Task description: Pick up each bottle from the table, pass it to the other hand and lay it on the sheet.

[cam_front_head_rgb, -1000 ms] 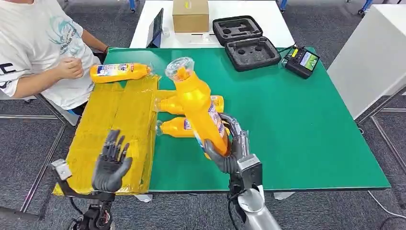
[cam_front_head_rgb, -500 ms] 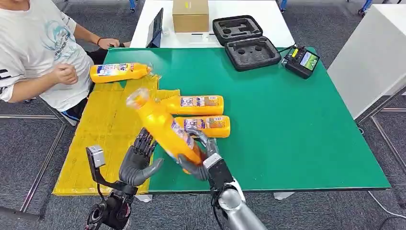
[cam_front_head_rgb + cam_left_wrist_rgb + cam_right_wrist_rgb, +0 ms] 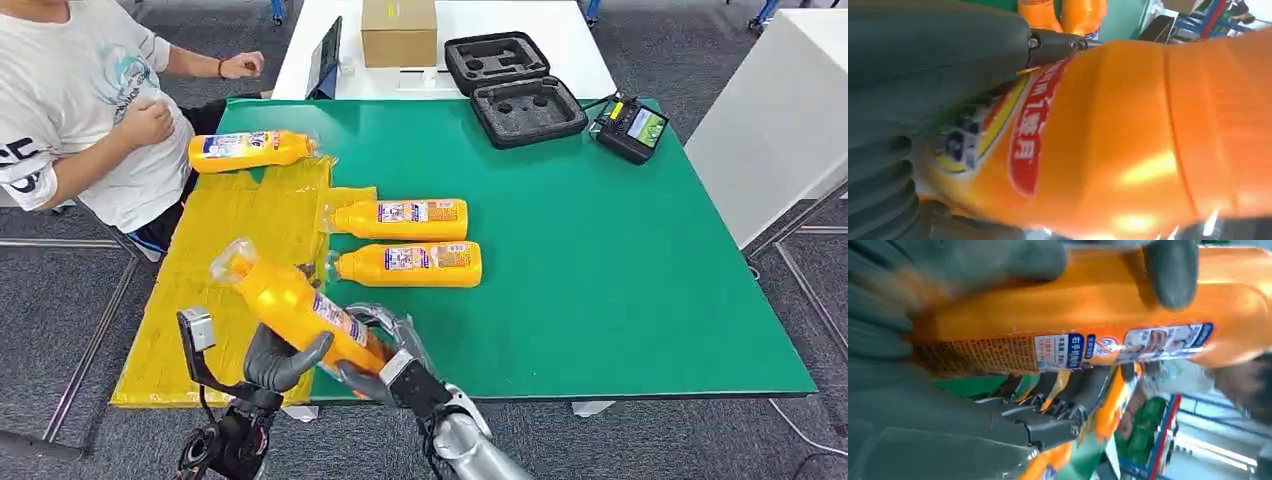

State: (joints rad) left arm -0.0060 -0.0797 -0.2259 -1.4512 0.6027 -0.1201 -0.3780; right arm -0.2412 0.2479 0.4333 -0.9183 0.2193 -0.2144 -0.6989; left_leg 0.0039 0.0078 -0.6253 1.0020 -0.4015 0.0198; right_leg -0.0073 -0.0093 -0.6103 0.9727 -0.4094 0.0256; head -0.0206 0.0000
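You have the orange plastic bottle with the clear cap (image 3: 290, 303) in mid-handover above the near edge of the green surface (image 3: 620, 270), tilted with its cap out over the yellow sheet (image 3: 235, 250). The right hand (image 3: 385, 360) has its fingers wrapped round the base end. The left hand (image 3: 275, 358) cups the body from below, thumb against it, but it is still open and does not grip yet.

If you release the right hand before the left has closed, the smooth bottle could slide out and fall past the near edge to the floor.

Two more orange bottles (image 3: 400, 218) lie mid-surface, a fourth (image 3: 245, 150) at the sheet's far end. A seated person in a white shirt (image 3: 85, 100) is at the far left corner.
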